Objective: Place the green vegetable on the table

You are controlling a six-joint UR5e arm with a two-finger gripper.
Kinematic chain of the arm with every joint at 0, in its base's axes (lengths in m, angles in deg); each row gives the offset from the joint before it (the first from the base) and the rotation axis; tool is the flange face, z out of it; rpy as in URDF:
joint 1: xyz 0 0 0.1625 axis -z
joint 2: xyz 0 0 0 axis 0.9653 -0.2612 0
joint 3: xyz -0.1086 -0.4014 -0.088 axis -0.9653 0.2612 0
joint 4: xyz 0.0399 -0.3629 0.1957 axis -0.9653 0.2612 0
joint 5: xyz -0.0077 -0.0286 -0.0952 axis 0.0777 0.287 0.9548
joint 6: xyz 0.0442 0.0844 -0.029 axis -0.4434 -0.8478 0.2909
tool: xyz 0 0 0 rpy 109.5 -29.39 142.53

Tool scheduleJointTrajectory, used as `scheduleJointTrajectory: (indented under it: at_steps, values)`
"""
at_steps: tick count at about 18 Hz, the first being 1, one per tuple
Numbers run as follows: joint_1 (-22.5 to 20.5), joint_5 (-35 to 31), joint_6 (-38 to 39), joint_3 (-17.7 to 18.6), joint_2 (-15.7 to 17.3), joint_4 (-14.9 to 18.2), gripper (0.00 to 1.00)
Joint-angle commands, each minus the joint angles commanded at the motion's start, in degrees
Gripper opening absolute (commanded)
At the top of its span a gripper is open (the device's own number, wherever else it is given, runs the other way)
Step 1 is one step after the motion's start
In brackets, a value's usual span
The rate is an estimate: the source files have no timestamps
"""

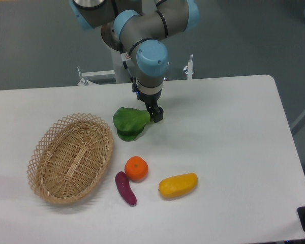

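The end effector (156, 115) points straight down over the counter (223, 127), its dark fingers low and open at the stalk end of the green vegetable (130, 123), so it appears to have let go of it there, though the exact width of the gap is hidden by the fingers themselves and the leaf edge. The vegetable's broad dark leaves spread out to the left of the end effector and slightly toward the camera, and they seem to lie on or just above the white surface; whether the leaves actually touch the counter cannot be told from this view. Gripping at the narrow stalk makes sense, since the leaves are wide and flat and give the fingers nothing to close on. Judging by how low the piece sits, the placing looks close to done, with lifting away as the likely remaining step. Farther out, toward the camera and a little left, sit an orange (136, 169) and a purple eggplant (125, 188) just beside each other, with a yellow fruit (178, 185) near them. Well to the left of the end effector lies an oval wicker basket (71, 158), nothing visible inside it
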Motion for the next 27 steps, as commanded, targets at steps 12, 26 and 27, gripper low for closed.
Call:
scheduleJointTrajectory:
  at_steps: [12,26,27]
  values:
    - [-4.7,0.6,-0.3,-17.0,-8.2,0.4,1.00]
    - [-10.7,-0.1,1.3,-31.6,-19.8,1.1,1.00]
    - [-10.7,-0.1,1.3,-32.5,-20.6,1.2,1.00]
